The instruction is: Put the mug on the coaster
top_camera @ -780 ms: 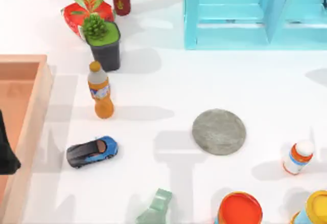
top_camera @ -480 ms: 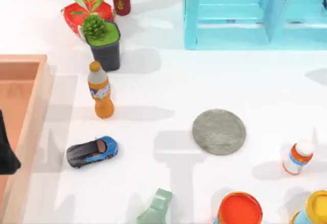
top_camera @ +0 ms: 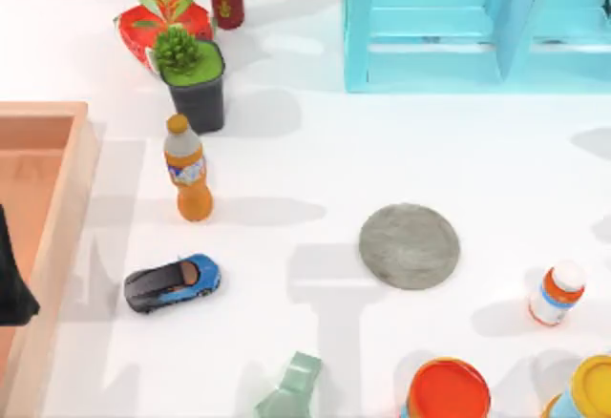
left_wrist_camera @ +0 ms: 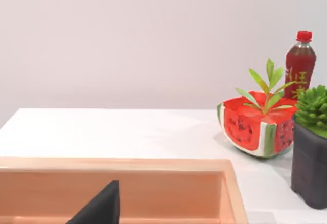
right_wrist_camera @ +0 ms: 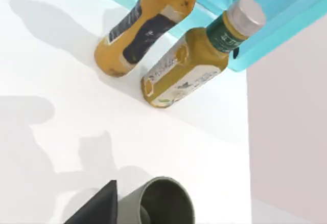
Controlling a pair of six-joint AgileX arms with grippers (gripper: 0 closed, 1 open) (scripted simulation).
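Nothing on the surface [top_camera: 305, 160] has shifted since the earlier frames; the coaster [top_camera: 409, 245] lies bare, right of centre. In the right wrist view, the mug [right_wrist_camera: 162, 203] sits just beside the right gripper [right_wrist_camera: 97, 208], its dark mouth facing the camera. The left gripper [left_wrist_camera: 99, 207] hangs over the wooden tray [top_camera: 57, 208]. How far either gripper's jaws are parted cannot be told.

Coaster [top_camera: 410, 245] bare, mid-right of table [top_camera: 286, 151]; toy car [top_camera: 172, 283] well left.
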